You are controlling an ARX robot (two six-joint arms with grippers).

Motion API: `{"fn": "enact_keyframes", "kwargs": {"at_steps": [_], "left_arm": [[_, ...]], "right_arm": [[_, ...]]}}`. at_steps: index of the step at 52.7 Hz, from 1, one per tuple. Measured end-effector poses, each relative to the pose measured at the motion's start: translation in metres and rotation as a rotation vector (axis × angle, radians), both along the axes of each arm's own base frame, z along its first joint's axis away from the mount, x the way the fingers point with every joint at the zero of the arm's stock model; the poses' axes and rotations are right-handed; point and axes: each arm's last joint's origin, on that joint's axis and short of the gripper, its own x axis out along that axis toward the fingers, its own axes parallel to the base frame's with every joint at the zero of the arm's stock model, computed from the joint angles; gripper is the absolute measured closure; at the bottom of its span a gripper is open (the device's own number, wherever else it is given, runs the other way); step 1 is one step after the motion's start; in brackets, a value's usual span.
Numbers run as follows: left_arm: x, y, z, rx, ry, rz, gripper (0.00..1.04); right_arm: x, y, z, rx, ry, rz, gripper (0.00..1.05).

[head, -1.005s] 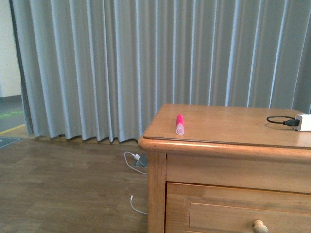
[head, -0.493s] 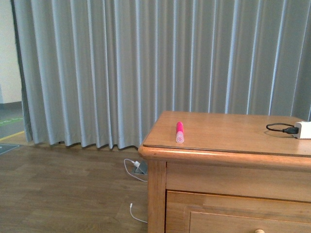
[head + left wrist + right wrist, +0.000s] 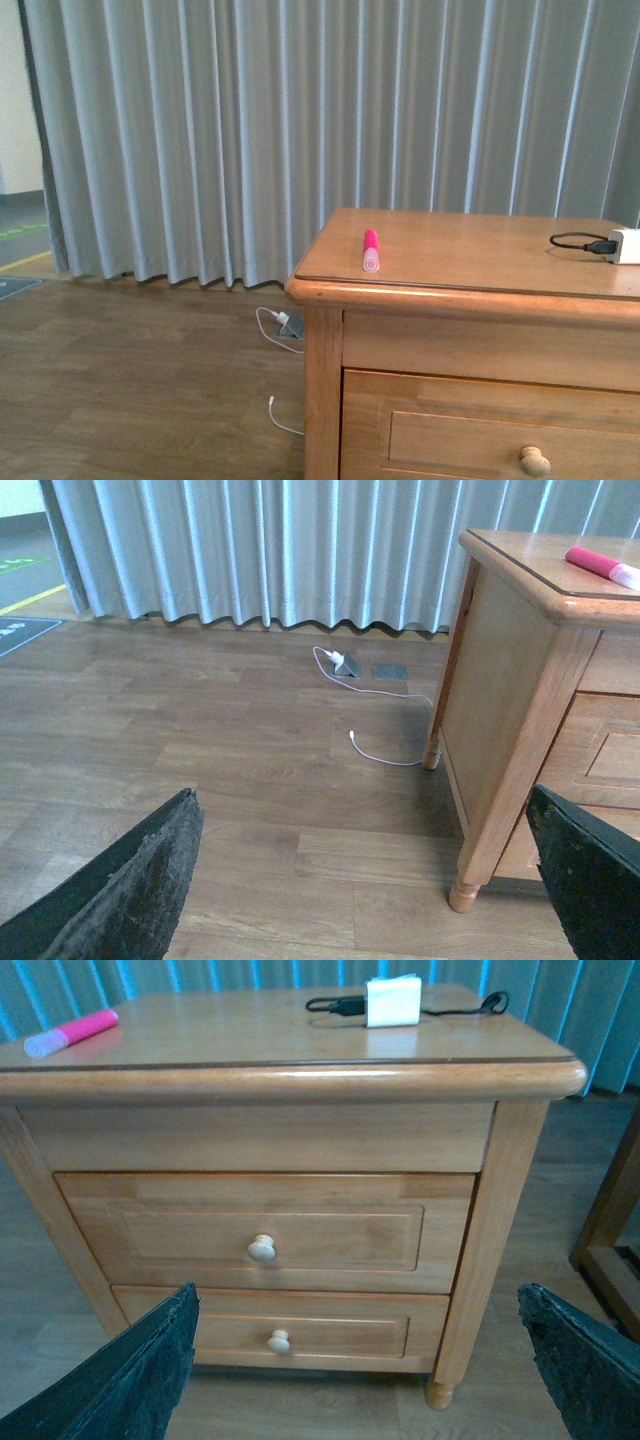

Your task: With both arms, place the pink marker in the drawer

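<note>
The pink marker (image 3: 370, 250) lies on the cabinet top near its front left corner, pale end toward me; it also shows in the left wrist view (image 3: 603, 566) and the right wrist view (image 3: 70, 1032). The top drawer (image 3: 265, 1230) is closed, with a round knob (image 3: 261, 1249); its knob shows low in the front view (image 3: 535, 461). My left gripper (image 3: 370, 880) is open and empty, low over the floor to the left of the cabinet. My right gripper (image 3: 360, 1360) is open and empty, facing the cabinet front from a distance. Neither arm shows in the front view.
A white adapter (image 3: 393, 1001) with a black cable (image 3: 577, 243) lies on the cabinet top at the right. A lower drawer (image 3: 270, 1332) sits under the top one. White cables (image 3: 360, 680) lie on the wooden floor by the grey curtain (image 3: 250, 130). A wooden furniture leg (image 3: 610, 1230) stands right of the cabinet.
The front view shifted down, then back up; the cabinet, marker and drawer knob sit about where they were a second ago. The marker has not moved on the cabinet top.
</note>
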Motion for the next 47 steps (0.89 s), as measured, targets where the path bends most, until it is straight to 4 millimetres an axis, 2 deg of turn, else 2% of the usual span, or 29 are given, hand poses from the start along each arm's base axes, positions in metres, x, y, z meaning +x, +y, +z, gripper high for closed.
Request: {"fn": "enact_keyframes", "kwargs": {"at_steps": [10, 21, 32, 47], "left_arm": [[0.000, 0.000, 0.000, 0.000, 0.000, 0.000, 0.06], [0.000, 0.000, 0.000, 0.000, 0.000, 0.000, 0.06], [0.000, 0.000, 0.000, 0.000, 0.000, 0.000, 0.06], [0.000, 0.000, 0.000, 0.000, 0.000, 0.000, 0.06]], "right_arm": [[0.037, 0.020, 0.006, -0.018, 0.075, 0.069, 0.08], [0.079, 0.048, -0.002, -0.058, 0.168, 0.123, 0.08], [0.123, 0.074, -0.019, -0.093, 0.231, 0.100, 0.08], [0.166, 0.096, -0.045, -0.132, 0.302, 0.075, 0.08]]}}
